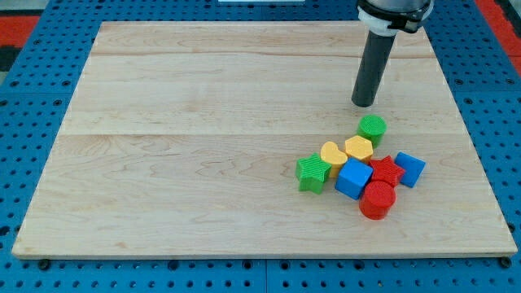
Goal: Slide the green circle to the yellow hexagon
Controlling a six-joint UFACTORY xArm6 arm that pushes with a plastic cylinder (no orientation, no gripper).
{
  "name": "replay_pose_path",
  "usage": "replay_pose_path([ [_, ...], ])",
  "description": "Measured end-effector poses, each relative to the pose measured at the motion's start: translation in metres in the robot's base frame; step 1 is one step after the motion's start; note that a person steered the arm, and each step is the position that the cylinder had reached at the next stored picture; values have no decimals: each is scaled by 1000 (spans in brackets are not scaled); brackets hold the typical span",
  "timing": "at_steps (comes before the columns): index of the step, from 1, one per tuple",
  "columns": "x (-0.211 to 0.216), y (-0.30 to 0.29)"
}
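The green circle [373, 128] stands right of centre on the board and touches the upper right edge of the yellow hexagon [358, 148]. My tip [364, 104] is just above and slightly left of the green circle, a small gap apart from it. The rod rises from there to the view's top.
A cluster lies below the hexagon: a yellow heart [332, 154], a green star [313, 172], a blue cube [353, 177], a red star [386, 170], a second blue block [409, 169] and a red cylinder [378, 200]. The wooden board [203, 122] sits on a blue pegboard.
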State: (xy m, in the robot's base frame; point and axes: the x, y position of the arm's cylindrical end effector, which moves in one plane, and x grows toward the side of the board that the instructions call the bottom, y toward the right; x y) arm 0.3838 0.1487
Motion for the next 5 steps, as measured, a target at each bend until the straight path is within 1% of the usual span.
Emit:
replay_pose_path([
  [1, 1, 1],
  [2, 11, 52],
  [3, 31, 73],
  [5, 35, 52],
])
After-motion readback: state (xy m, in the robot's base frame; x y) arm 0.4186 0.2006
